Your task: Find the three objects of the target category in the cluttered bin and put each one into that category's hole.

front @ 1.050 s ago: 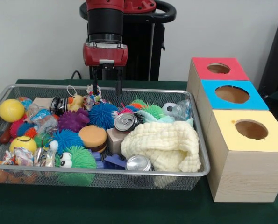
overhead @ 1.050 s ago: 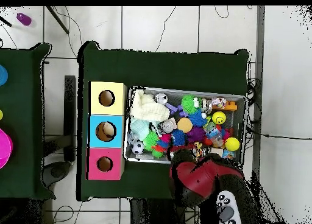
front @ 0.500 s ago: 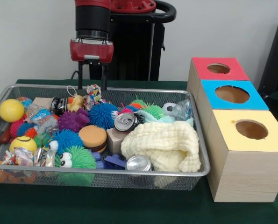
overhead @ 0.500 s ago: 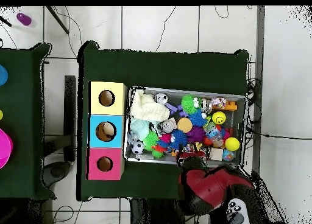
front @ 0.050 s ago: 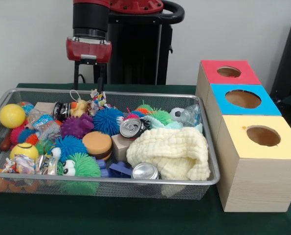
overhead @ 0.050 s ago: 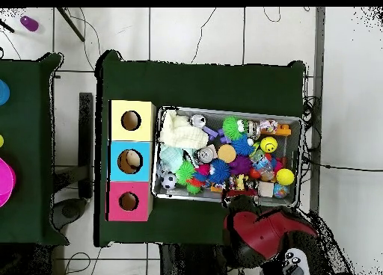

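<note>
Toys, cans [front @ 0.050 s ago: 132, 128] and a cream cloth [front @ 0.050 s ago: 170, 151] crowd the mesh bin [front @ 0.050 s ago: 135, 181] beside three holed boxes [front @ 0.050 s ago: 257, 159]; my empty pincer [front @ 0.050 s ago: 89, 77], fingers apart, hangs above the bin's far edge.

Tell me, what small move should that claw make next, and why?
Probably come back down over the wire bin. The claw hangs open and empty above the bin's far rim, touching nothing, while the cans, such as the one beside the cream cloth, lie loose among the toys. Which category is wanted, I cannot tell.
</note>
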Available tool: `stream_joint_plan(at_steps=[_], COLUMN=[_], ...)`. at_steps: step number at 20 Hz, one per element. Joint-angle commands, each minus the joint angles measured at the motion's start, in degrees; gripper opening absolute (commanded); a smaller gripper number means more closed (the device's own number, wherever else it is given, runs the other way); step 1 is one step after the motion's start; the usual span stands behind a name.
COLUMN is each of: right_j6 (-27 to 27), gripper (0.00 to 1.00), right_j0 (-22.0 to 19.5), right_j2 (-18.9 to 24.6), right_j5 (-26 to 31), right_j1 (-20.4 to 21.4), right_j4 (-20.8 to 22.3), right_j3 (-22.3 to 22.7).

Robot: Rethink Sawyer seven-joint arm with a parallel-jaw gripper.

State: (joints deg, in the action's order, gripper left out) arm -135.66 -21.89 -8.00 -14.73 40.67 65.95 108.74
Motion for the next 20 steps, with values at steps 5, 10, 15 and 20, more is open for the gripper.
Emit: stream_joint_plan(at_steps=[5, 10, 15, 20], right_j6=[3.4, 4.2, 4.3, 5.3], gripper=[1.00, 1.00, 1.00, 1.00], right_j0=[0.1, 0.0, 0.9, 1.7], right_j2=[-2.7, -3.7, -5.0, -6.6], right_j5=[-9.0, -11.0, -12.0, -14.2], right_j1=[-5.0, -6.6, -7.5, -8.9], right_j4=[-4.9, -5.8, -6.8, -8.6], right_j3=[-2.8, -3.2, -3.6, -3.9])
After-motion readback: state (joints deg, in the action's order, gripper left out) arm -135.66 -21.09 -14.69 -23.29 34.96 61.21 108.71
